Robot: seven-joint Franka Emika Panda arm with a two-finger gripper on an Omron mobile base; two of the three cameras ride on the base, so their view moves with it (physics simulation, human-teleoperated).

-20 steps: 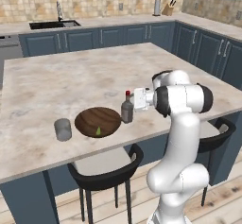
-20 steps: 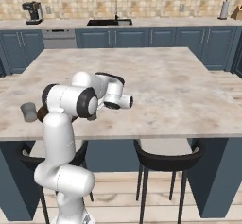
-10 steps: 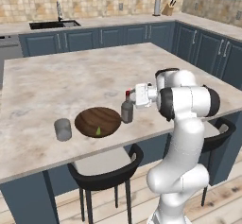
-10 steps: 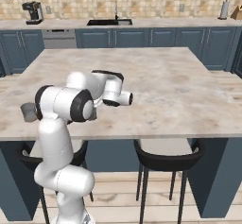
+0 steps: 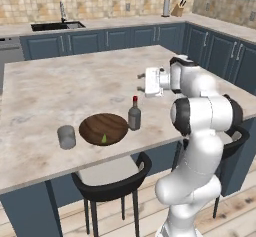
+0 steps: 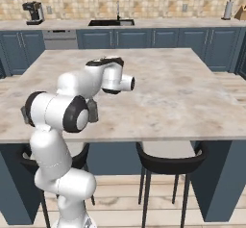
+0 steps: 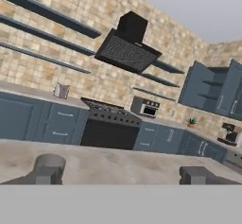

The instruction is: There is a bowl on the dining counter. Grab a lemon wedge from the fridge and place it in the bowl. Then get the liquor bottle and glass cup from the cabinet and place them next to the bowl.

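On the dining counter [image 5: 60,81], the wooden bowl [image 5: 104,129] holds the lemon wedge [image 5: 104,139], with the liquor bottle [image 5: 134,115] touching its right rim and the glass cup [image 5: 66,137] just beside its left. The robot's gripper [image 7: 120,175] hangs level above the stone top, near the bottle, its fingers [image 7: 47,168] spread wide and gripping nothing, aimed toward a black stove [image 7: 109,129] and range hood [image 7: 126,46].

Dark brown bowl [image 5: 104,128], red-capped liquor bottle [image 5: 134,115], beige marbled dining counter [image 5: 60,88].
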